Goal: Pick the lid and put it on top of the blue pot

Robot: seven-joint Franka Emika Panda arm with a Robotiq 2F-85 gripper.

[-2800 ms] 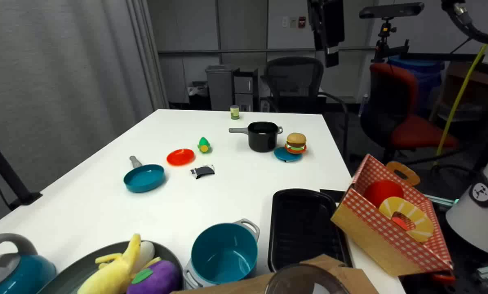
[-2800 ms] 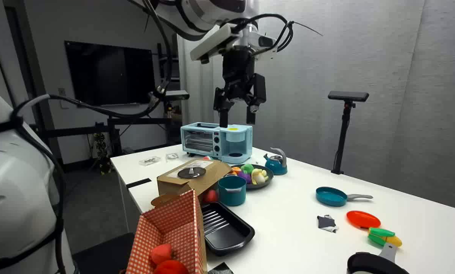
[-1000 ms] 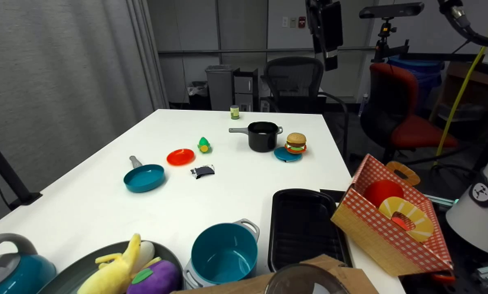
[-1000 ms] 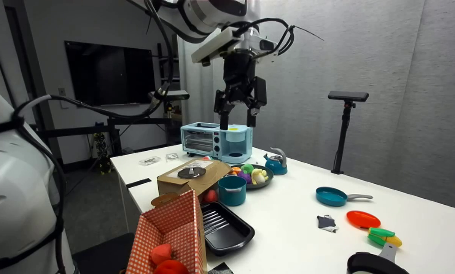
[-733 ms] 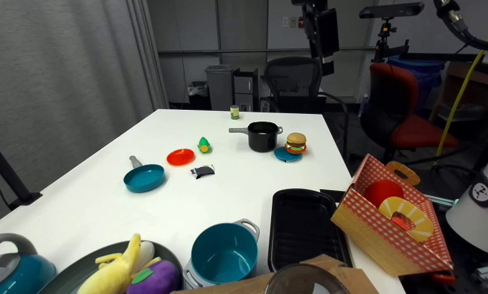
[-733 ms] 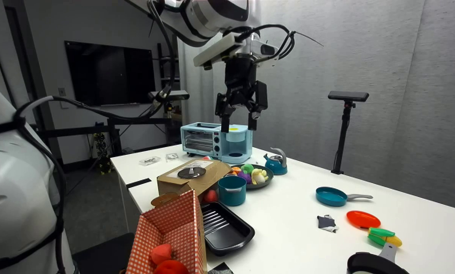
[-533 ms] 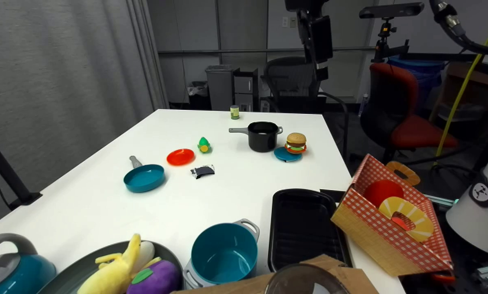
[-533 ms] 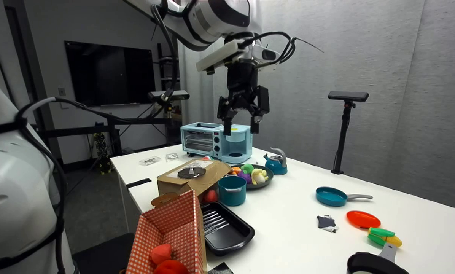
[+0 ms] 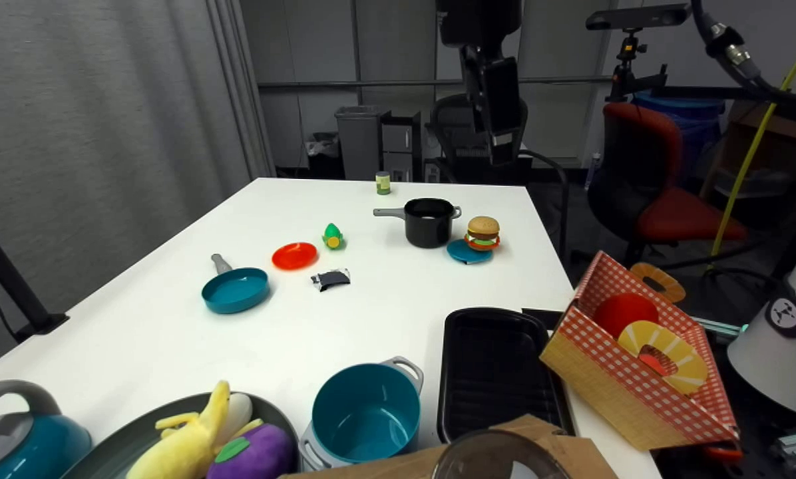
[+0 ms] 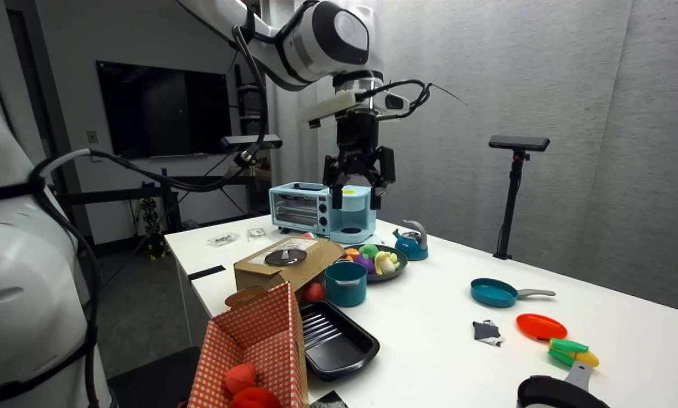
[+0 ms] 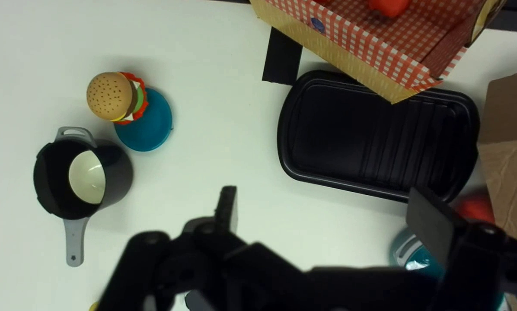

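Lid (image 10: pixel 285 258): on box (image 10: pixel 317 263), knob (image 10: pixel 285 254) up. Blue pot (image 10: pixel 346 293): upright on surface (image 10: pixel 424 345), just beside box. End effector (image 10: pixel 356 199): hanging above surface, fingers (image 10: pixel 337 195) apart. Dark pan (image 9: pixel 132 434): near pot, holding toy food (image 9: pixel 255 456). Tray (image 10: pixel 344 347): near pot, opposite side from dark pan. Basket (image 10: pixel 259 322): beside tray, red items (image 10: pixel 241 377) inside. Teal pan (image 10: pixel 493 294), red plate (image 10: pixel 541 327): farther along surface, well apart from blue pot. Black pot (image 9: pixel 428 229): farther still, burger (image 9: pixel 483 231) near it.
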